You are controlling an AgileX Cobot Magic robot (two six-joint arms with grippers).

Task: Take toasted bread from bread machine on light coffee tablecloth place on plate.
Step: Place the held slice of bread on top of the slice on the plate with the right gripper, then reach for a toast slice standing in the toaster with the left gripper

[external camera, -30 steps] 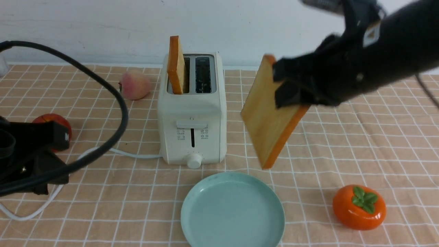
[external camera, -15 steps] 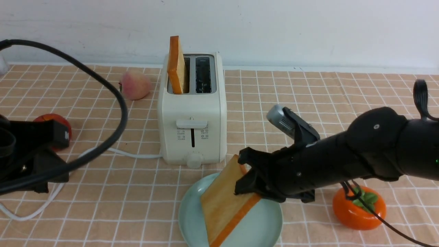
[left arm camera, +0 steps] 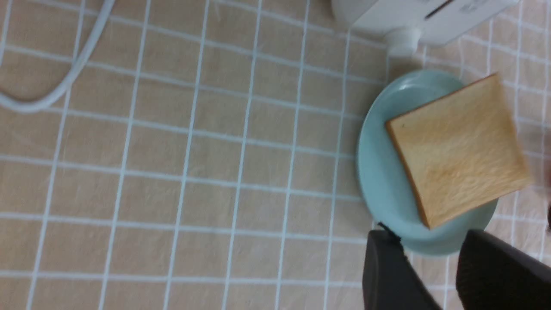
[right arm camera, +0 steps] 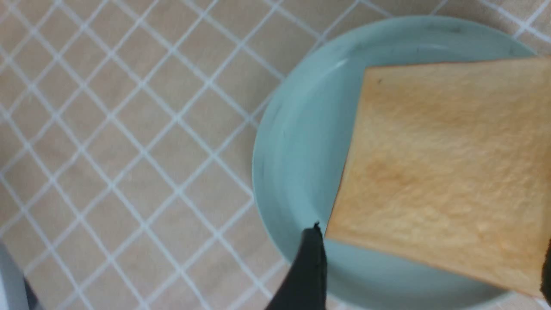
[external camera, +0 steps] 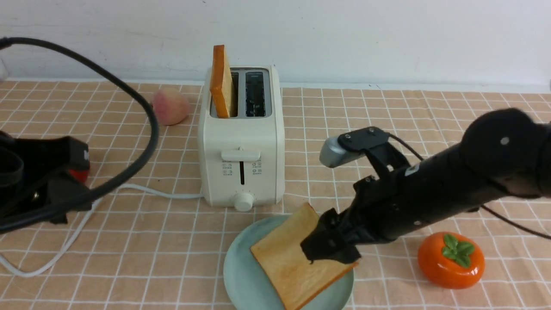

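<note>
One slice of toasted bread (external camera: 292, 267) (left arm camera: 456, 150) (right arm camera: 443, 172) lies flat on the pale mint plate (external camera: 245, 275) (left arm camera: 379, 181) (right arm camera: 297, 150), one corner over the rim. My right gripper (external camera: 329, 249) (right arm camera: 430, 245) hovers just over its right edge, open, its fingers wide apart and holding nothing. A second slice (external camera: 221, 82) stands in the left slot of the cream bread machine (external camera: 241, 142) (left arm camera: 413, 13) on the light coffee tablecloth (external camera: 387, 112). My left gripper (external camera: 69, 181) (left arm camera: 426, 237) is raised at the far left, open and empty.
A peach (external camera: 170, 106) lies left of the toaster. An orange persimmon (external camera: 450, 259) sits right of the plate. A red fruit (external camera: 79, 174) shows behind the left gripper. The toaster's white cord (external camera: 142, 191) runs left, and a black cable (external camera: 142, 107) arcs over the left side.
The right gripper brought the slice down from mid-air to the plate and opened; the slice went from tilted in the grip to lying flat. The left arm shifted only slightly.
</note>
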